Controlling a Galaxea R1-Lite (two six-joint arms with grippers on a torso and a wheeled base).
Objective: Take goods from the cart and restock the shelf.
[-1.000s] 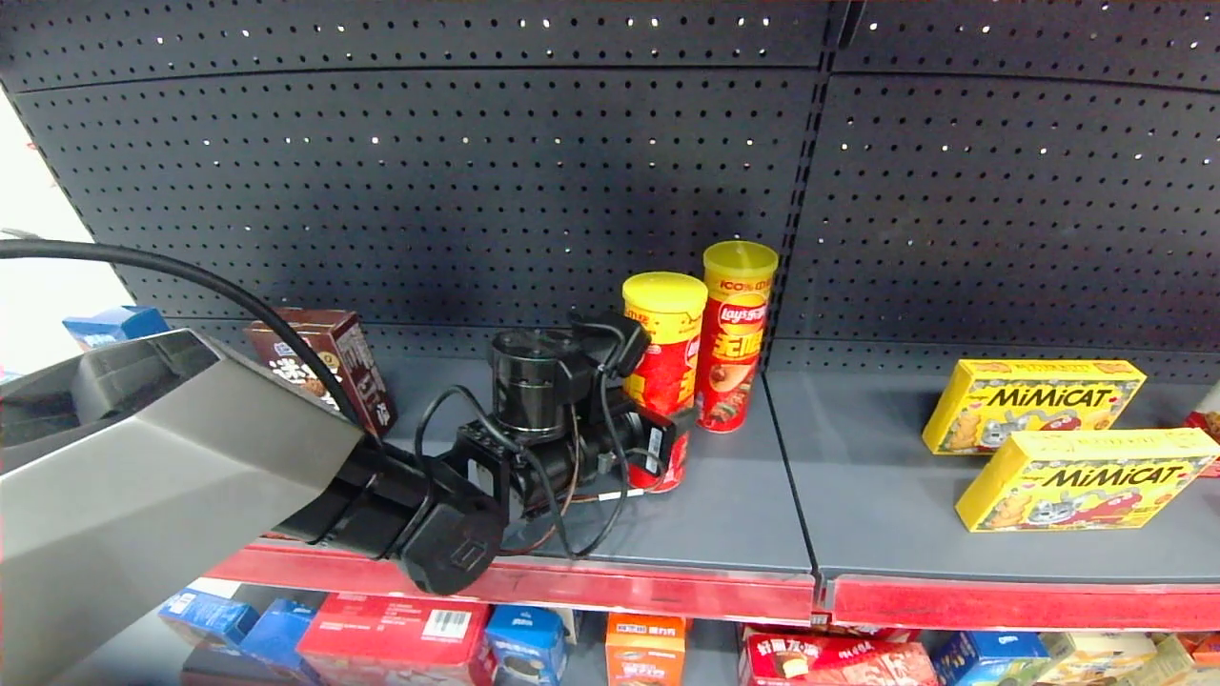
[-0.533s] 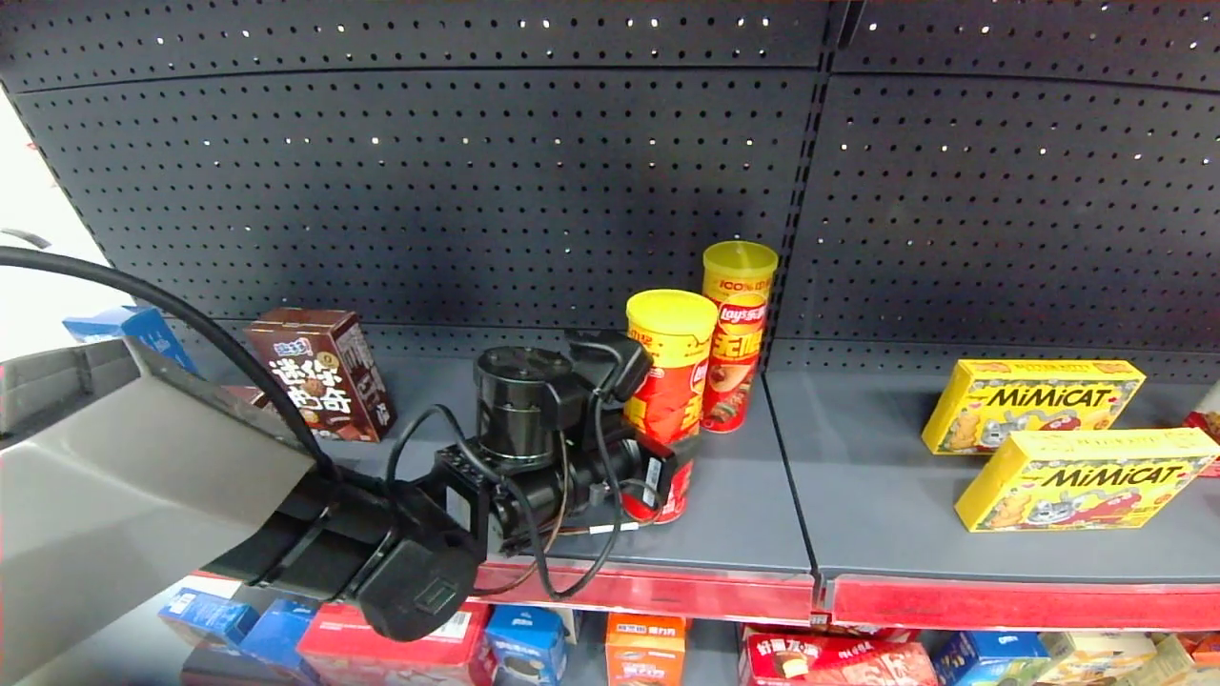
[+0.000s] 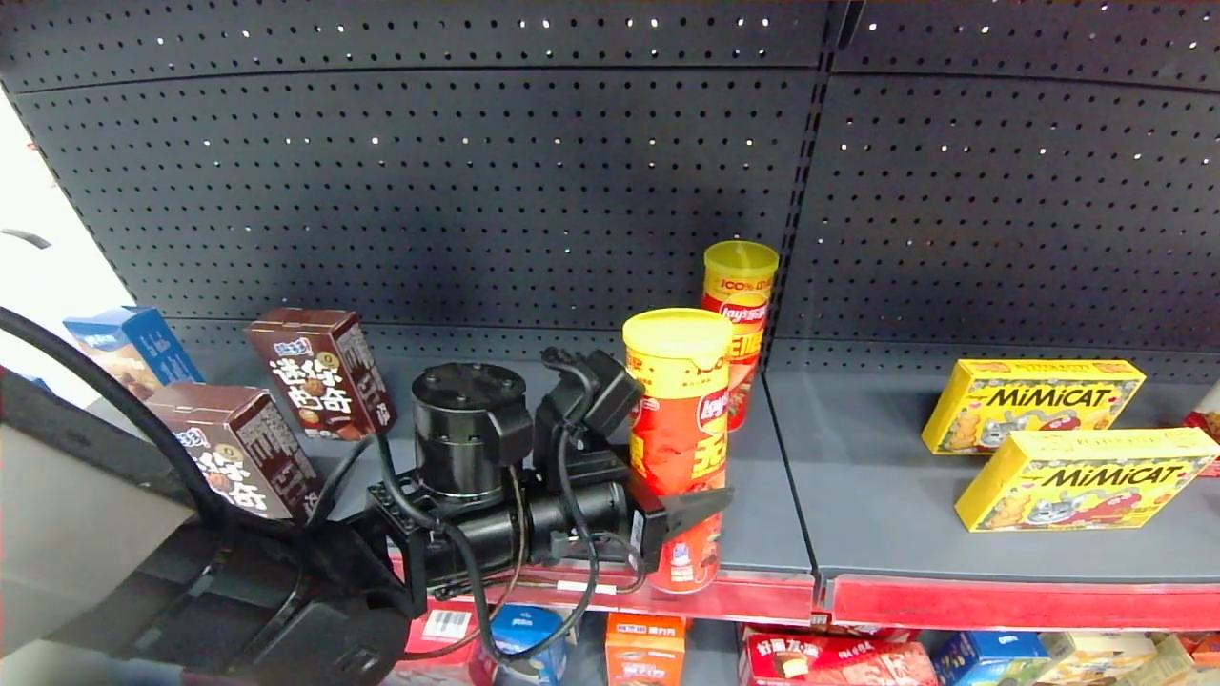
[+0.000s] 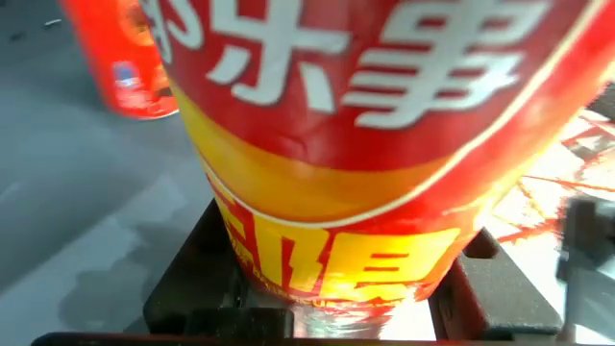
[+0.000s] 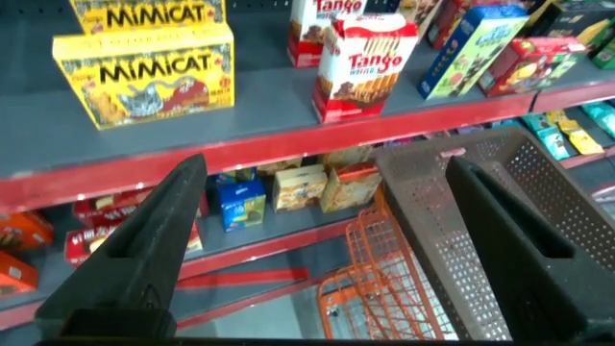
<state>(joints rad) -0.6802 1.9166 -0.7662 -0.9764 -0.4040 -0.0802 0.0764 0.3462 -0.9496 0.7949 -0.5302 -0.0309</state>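
Clamping the chip can (image 3: 679,400) low on its body, the left gripper (image 3: 682,514) presses one finger against each side of the tube. The can stands upright at lower centre of the head view, over the front edge of the shelf (image 3: 858,495). A low grip probably leaves the lid and upper body free and puts the base down first. Whether the base touches the shelf or hangs just off the red edge strip (image 3: 953,602) cannot be determined. A second can (image 3: 740,305) stands upright behind it, against the pegboard back panel (image 3: 477,191). This suggests a front-to-back row, with the held can taking the forward position. To the left of centre, two brown boxes (image 3: 324,367) stand near the arm and limit sideways travel. A blue box (image 3: 133,343) sits at the far left. Two yellow boxes (image 3: 1034,400) stand on their long edges at the right of the frame, well apart from the cans. In the right wrist view, the right gripper (image 5: 327,178) hangs with its fingers apart and nothing between them. It is above the orange wire cart (image 5: 375,274) and in front of a shelf of assorted boxes. It is judged to be positioned for the next pick.
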